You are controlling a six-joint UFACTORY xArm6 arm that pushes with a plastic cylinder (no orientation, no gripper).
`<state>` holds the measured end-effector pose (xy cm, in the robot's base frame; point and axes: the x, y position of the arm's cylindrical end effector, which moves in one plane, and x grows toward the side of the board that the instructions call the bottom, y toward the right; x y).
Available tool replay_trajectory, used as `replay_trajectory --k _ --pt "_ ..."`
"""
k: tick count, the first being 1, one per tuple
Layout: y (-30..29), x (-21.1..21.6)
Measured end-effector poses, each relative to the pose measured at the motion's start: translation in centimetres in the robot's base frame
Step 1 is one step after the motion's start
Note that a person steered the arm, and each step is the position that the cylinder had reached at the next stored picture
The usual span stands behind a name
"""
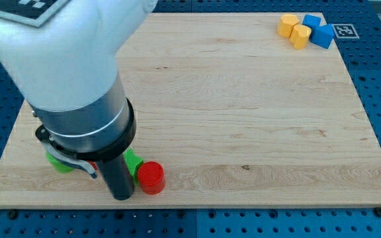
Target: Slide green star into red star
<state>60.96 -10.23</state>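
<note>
My tip (122,196) rests on the wooden board (243,112) near the view's bottom left. A green block (133,162) shows just to the right of the rod, touching it or nearly so, and is partly hidden, so I cannot make out its shape. A red cylinder (152,177) stands right of my tip, against the green block's lower right side. Another green block (59,164) peeks out under the arm at the left. A small red sliver (92,165) shows under the arm between them. No star shape can be made out.
Two yellow blocks (294,30) and two blue blocks (317,30) cluster at the board's top right corner, beside a black-and-white marker tag (343,30). The arm's large white and grey body (71,73) covers the board's left part. The board's bottom edge is close below my tip.
</note>
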Motion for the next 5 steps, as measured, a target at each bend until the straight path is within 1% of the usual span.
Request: replay_trajectory --k 1,3,4,5 --pt "0.4 0.8" --pt "1.9 -2.9" --pt "2.0 0.9" --pt "5.0 0.8"
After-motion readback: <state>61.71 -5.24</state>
